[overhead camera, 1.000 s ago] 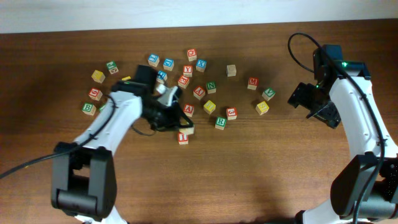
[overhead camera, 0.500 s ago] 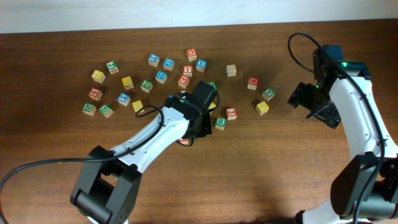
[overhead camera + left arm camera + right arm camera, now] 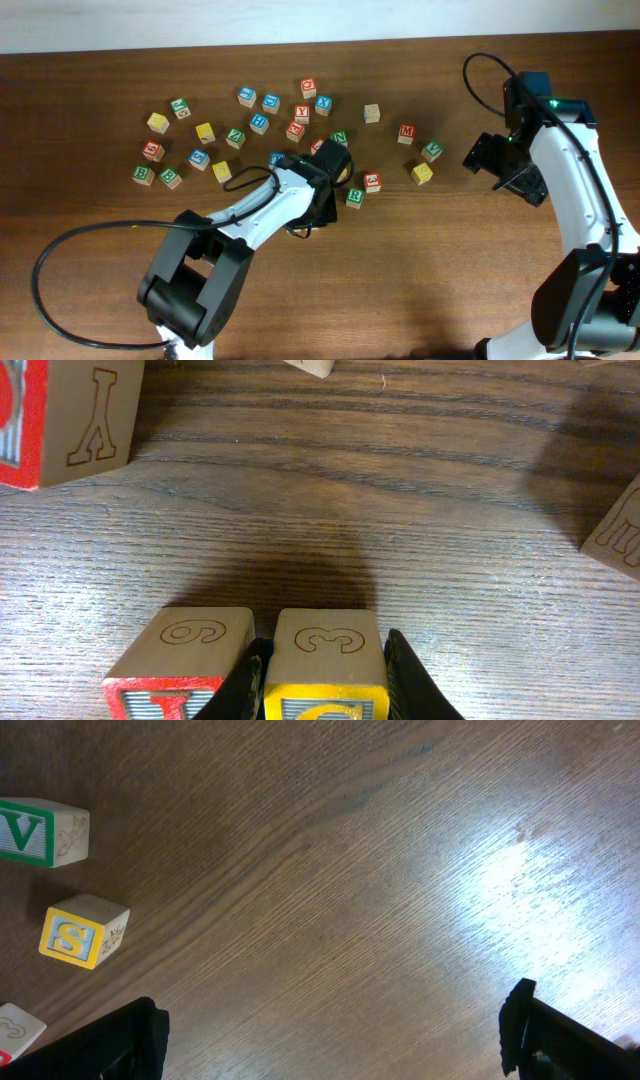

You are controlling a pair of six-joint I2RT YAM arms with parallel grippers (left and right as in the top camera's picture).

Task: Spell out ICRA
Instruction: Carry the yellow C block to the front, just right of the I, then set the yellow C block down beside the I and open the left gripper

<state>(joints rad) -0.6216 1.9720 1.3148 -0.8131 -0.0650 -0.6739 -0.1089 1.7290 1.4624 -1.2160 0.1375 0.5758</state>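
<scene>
In the left wrist view my left gripper (image 3: pixel 325 685) is shut on a yellow block (image 3: pixel 325 660) with a C on its front and a 3 on top. It sits right beside a red block (image 3: pixel 190 655) that has a 6 on top and a letter too cropped to read. In the overhead view the left gripper (image 3: pixel 312 205) is at the front of the block cluster and hides both blocks. A green R block (image 3: pixel 354 197) lies just to its right. My right gripper (image 3: pixel 498 168) (image 3: pixel 330 1040) is open and empty over bare table at the right.
Many letter blocks lie scattered across the back of the wooden table (image 3: pixel 420 280). A red Y block (image 3: pixel 70 420) is ahead-left of the left gripper. A green V block (image 3: pixel 40 832) and a yellow S block (image 3: pixel 82 932) lie left of the right gripper.
The left arm has turned and lowered at the front middle of the cluster and now holds the yellow block beside the red one. The right arm has not moved.
</scene>
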